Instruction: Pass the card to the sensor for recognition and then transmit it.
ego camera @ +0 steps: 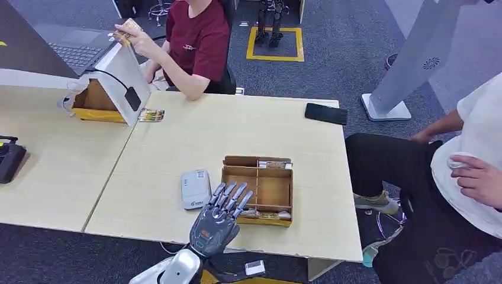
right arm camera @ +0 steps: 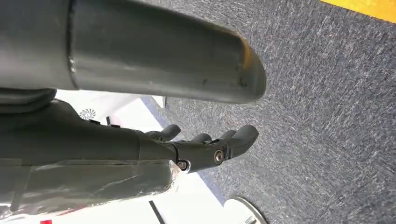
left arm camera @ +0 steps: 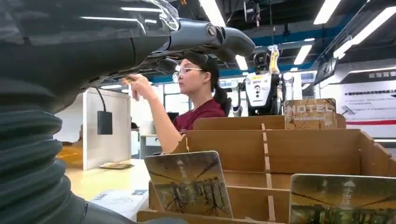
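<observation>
A brown cardboard box with dividers stands near the table's front edge. Picture cards lie in its near row and one in its far row. In the left wrist view two cards stand upright at the box's near wall. A white card sensor lies just left of the box. My left hand hovers at the box's near left corner, fingers straight and spread, holding nothing. My right hand hangs over the carpet, empty, fingers apart.
A person in a red shirt across the table holds a card above a white panel. Another card lies beside it. A black phone lies far right. A second person sits at the right.
</observation>
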Available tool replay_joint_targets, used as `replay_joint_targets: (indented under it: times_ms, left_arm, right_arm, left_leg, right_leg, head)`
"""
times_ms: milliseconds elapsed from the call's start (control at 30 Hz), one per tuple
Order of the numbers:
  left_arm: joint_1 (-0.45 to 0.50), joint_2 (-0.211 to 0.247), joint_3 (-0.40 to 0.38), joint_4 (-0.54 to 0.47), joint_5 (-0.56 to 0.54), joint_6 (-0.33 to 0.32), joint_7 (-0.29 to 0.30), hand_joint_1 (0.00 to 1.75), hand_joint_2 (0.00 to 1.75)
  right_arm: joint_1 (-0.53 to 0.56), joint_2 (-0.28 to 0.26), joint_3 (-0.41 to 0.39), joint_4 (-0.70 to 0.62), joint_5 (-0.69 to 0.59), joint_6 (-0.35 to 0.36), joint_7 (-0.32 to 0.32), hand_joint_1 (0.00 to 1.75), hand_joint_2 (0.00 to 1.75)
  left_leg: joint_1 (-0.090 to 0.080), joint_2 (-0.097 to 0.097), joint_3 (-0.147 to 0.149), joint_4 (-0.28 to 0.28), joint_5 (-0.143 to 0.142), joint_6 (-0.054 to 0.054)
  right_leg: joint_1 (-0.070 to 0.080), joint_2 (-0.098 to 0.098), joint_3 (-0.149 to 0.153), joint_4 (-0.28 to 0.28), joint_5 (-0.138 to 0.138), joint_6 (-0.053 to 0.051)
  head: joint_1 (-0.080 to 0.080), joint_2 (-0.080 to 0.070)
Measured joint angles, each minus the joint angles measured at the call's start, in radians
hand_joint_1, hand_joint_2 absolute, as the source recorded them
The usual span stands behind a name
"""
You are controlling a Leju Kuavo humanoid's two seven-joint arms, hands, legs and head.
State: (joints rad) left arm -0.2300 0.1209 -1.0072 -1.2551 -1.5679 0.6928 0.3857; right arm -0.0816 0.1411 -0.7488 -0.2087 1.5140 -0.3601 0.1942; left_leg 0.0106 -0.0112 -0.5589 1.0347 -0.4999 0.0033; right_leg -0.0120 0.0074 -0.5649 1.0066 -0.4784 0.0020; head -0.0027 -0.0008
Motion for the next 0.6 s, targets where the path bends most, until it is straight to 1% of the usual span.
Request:
replay_joint_targets:
  times_ms: [100, 200, 300, 367, 533, 600]
  left_arm:
    - [0.009, -0.007, 0.037, 0.002, 0.0, 0.0, -0.009, 0.0, 1.75]
    - [0.017, -0.011, 0.054, 0.005, 0.0, 0.0, -0.011, 0.0, 1.75]
    - [0.024, -0.024, 0.08, 0.016, 0.0, 0.0, -0.05, 0.0, 1.75]
    - [0.035, -0.031, 0.1, 0.019, 0.0, 0.0, -0.064, 0.0, 1.75]
    - [0.049, -0.038, 0.123, 0.03, 0.0, 0.0, -0.062, 0.0, 1.75]
    - [0.055, -0.043, 0.133, 0.035, 0.0, 0.0, -0.08, 0.0, 1.75]
  right_arm:
    - [0.0, 0.0, 0.0, 0.0, 0.0, -0.002, 0.0, 0.0, 0.0]
    - [0.0, 0.0, 0.0, 0.0, 0.0, -0.002, -0.001, 0.0, 0.0]
    - [0.0, 0.0, 0.002, 0.0, -0.001, -0.002, 0.002, 0.0, 0.0]
    - [0.0, 0.0, 0.003, 0.0, -0.001, -0.002, 0.002, 0.0, 0.0]
    - [0.0, 0.0, 0.004, 0.0, -0.001, -0.002, 0.0, 0.0, 0.0]
    - [0.0, 0.0, 0.005, 0.0, -0.001, -0.002, -0.002, 0.0, 0.0]
  left_leg:
    - [0.0, 0.0, 0.0, 0.0, 0.0, 0.0]
    - [0.0, 0.0, 0.0, 0.0, 0.0, 0.0]
    - [0.0, 0.0, 0.0, 0.0, 0.0, 0.0]
    - [0.0, 0.0, 0.0, 0.0, 0.0, 0.0]
    - [0.0, 0.0, 0.0, 0.0, 0.0, 0.0]
    - [0.0, 0.0, 0.0, 0.0, 0.0, 0.0]
  right_leg:
    - [0.0, 0.0, 0.0, 0.0, 0.0, 0.0]
    - [0.0, 0.0, 0.0, 0.0, 0.0, 0.0]
    - [0.0, 0.0, 0.0, 0.0, 0.0, 0.0]
    - [0.0, 0.0, 0.0, 0.0, 0.0, 0.0]
    - [0.0, 0.0, 0.0, 0.0, 0.0, 0.0]
    - [0.0, 0.0, 0.0, 0.0, 0.0, 0.0]
  head:
    - [0.0, 0.0]
    - [0.0, 0.0]
    - [0.0, 0.0]
    - [0.0, 0.0]
    - [0.0, 0.0]
    - [0.0, 0.0]
